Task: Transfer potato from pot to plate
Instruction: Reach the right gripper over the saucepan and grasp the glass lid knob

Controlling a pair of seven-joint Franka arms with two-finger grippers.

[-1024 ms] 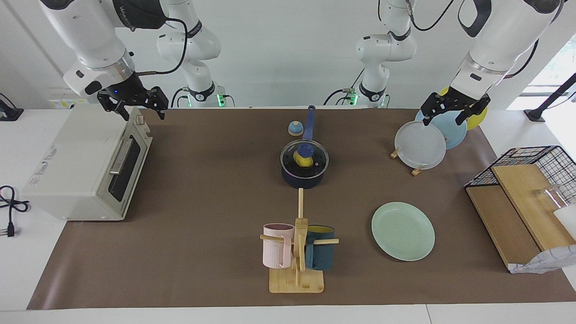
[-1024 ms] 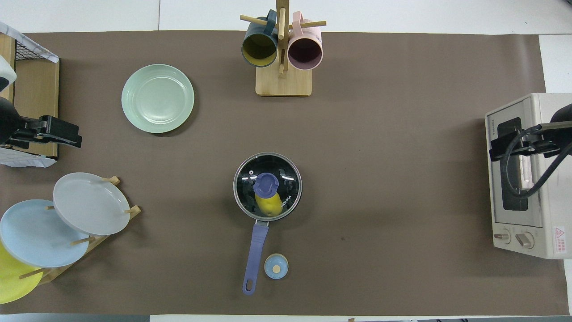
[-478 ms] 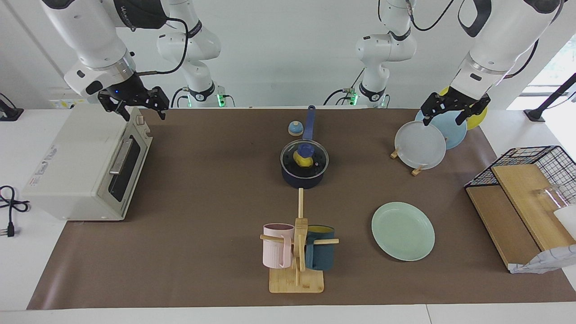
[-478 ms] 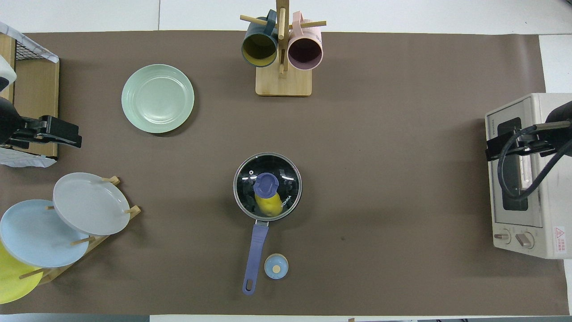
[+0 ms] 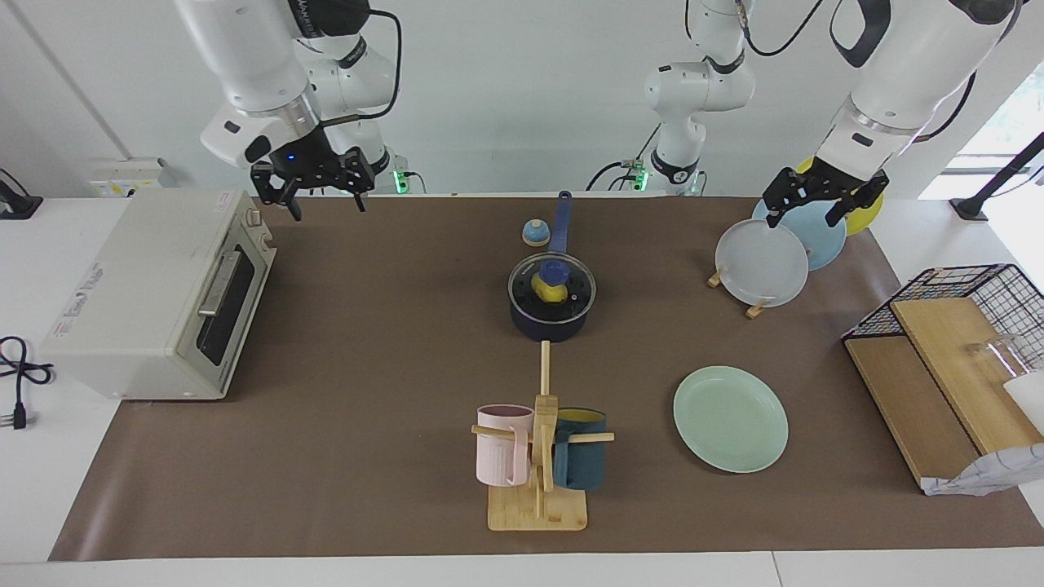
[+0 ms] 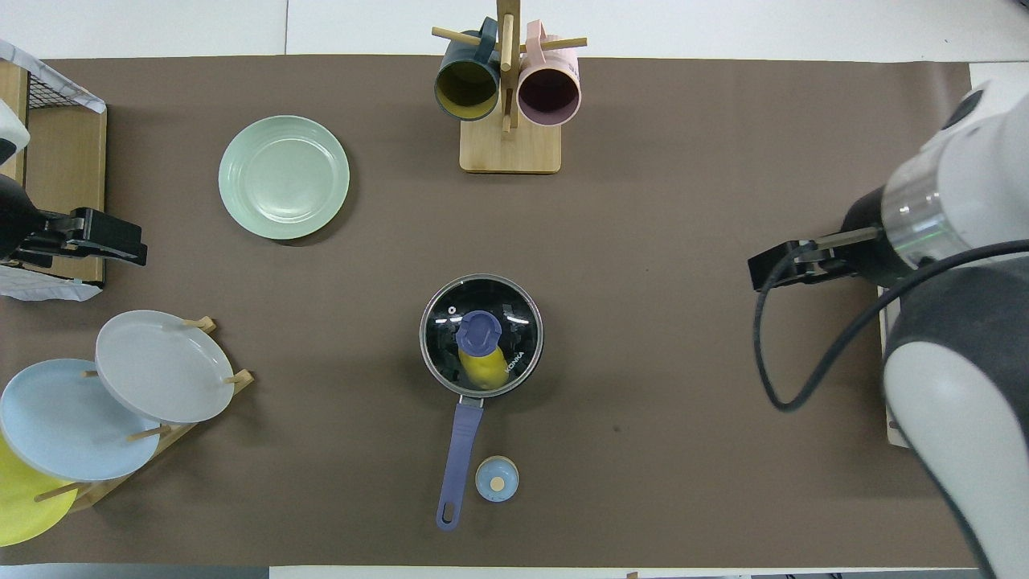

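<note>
The pot (image 5: 550,319) stands mid-table under a glass lid with a blue knob (image 5: 553,269), its handle pointing toward the robots; it also shows in the overhead view (image 6: 462,438). The potato (image 5: 548,291) lies inside and shows through the lid, also from overhead (image 6: 482,370). The mint-green plate (image 5: 730,418) (image 6: 284,177) lies bare on the mat toward the left arm's end, farther from the robots than the pot. My right gripper (image 5: 326,204) (image 6: 760,273) is open and empty in the air over the mat between the toaster oven and the pot. My left gripper (image 5: 803,218) is open and empty in the air near the plate rack and waits (image 6: 133,249).
A toaster oven (image 5: 163,293) stands at the right arm's end. A mug tree (image 5: 538,456) with a pink and a teal mug stands farther out than the pot. A rack of plates (image 5: 763,261), a small blue bell (image 5: 534,233) and a wire basket (image 5: 946,326) are also there.
My right arm has swung from over the toaster oven toward the middle of the table. The left arm, pot, potato and plate have not moved.
</note>
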